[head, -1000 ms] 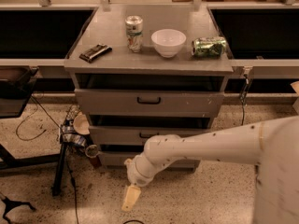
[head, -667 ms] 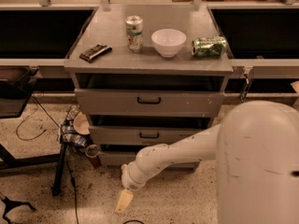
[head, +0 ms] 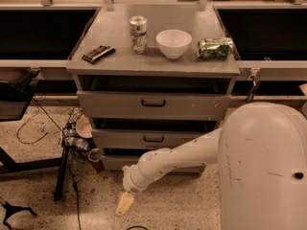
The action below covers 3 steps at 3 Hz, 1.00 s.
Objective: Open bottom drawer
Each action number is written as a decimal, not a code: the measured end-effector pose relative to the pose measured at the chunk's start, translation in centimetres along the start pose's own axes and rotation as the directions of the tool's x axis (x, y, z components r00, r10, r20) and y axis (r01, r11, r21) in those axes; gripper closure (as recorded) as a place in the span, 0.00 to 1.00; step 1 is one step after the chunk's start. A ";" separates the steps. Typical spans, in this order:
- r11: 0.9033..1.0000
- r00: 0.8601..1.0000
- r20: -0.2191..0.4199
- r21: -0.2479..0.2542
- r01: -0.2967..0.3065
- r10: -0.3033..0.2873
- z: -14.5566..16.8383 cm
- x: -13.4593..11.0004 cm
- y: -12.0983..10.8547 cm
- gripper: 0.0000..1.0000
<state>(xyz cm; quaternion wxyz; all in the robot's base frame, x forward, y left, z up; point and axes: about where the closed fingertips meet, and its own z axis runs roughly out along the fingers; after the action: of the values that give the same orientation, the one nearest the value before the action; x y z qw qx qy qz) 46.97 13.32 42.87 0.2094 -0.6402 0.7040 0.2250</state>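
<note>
Bottom drawer [head: 114,163] shut, lowest of three, up and right of fingers [head: 123,206], handle hidden behind arm. Gripper [head: 124,203] just over floor, pointing down-left, tips wide open, holding nothing; low presumably to match handle height. Middle drawer [head: 153,139] and top drawer [head: 153,103] higher above fingers. Stand and cables [head: 72,140] up-left of fingers, near drawer's left corner, possible snag. Can [head: 138,33], bowl [head: 173,43], tipped can [head: 216,47] far above, no obstacle.

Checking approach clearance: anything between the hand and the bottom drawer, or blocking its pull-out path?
Nothing visible. The hand hangs low over the floor in front of the bottom drawer, with only floor between. Floor clutter sits left of the cabinet. The arm hides the drawer's handle.
</note>
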 end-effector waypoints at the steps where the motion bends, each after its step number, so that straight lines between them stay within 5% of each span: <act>1: 0.999 1.000 -0.006 0.046 0.002 -0.002 0.1 0.2 -0.3 0.00; 3: 0.973 1.000 -0.022 0.230 -0.001 0.006 -0.1 2.8 -6.1 0.00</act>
<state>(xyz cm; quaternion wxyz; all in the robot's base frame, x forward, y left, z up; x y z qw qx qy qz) 52.75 10.52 40.97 0.2736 -0.6129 0.7289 0.1349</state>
